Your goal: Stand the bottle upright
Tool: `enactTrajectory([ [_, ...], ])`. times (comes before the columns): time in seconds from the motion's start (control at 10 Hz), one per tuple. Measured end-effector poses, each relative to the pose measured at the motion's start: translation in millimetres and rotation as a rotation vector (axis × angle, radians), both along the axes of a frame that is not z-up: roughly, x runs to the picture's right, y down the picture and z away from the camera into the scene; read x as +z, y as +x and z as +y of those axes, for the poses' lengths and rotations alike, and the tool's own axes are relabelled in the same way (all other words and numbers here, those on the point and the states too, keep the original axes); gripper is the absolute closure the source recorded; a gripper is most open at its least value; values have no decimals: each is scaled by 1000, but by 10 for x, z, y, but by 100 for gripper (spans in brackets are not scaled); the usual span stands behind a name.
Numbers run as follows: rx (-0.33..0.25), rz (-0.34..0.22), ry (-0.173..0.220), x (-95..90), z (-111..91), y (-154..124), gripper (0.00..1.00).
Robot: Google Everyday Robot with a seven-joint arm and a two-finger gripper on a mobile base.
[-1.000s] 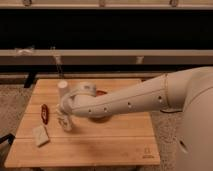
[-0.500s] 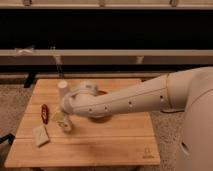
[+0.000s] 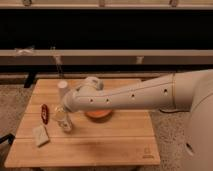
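The bottle point(image 3: 64, 122) is small and see-through with a whitish label. It stands roughly upright on the left part of the wooden table point(image 3: 100, 145). My gripper point(image 3: 62, 111) is right over its top, at the end of the white arm point(image 3: 130, 95) that reaches in from the right. The gripper hides the top of the bottle. A plain white cylinder point(image 3: 62, 88) stands just behind the gripper.
An orange dish point(image 3: 98, 114) sits mid-table, partly under the arm. A dark red object point(image 3: 45, 113) and a pale packet point(image 3: 40, 135) lie left of the bottle. A dark shelf unit runs behind the table.
The gripper and the bottle have hardly moved. The other objects have not moved.
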State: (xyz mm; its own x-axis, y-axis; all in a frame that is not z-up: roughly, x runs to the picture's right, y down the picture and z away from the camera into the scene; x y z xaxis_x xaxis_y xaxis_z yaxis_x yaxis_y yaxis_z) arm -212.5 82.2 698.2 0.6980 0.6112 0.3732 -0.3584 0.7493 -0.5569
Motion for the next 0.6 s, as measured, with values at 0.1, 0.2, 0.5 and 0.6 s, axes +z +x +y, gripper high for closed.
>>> enactTrajectory([
  [0.1, -5, -12, -7, -17, -10, -1, 20],
  [0.2, -8, -18, -11, -26, -11, -2, 20],
  [0.5, -9, -19, -11, -29, -12, -3, 20],
  [0.6, -9, -19, -13, -23, -4, -4, 20],
])
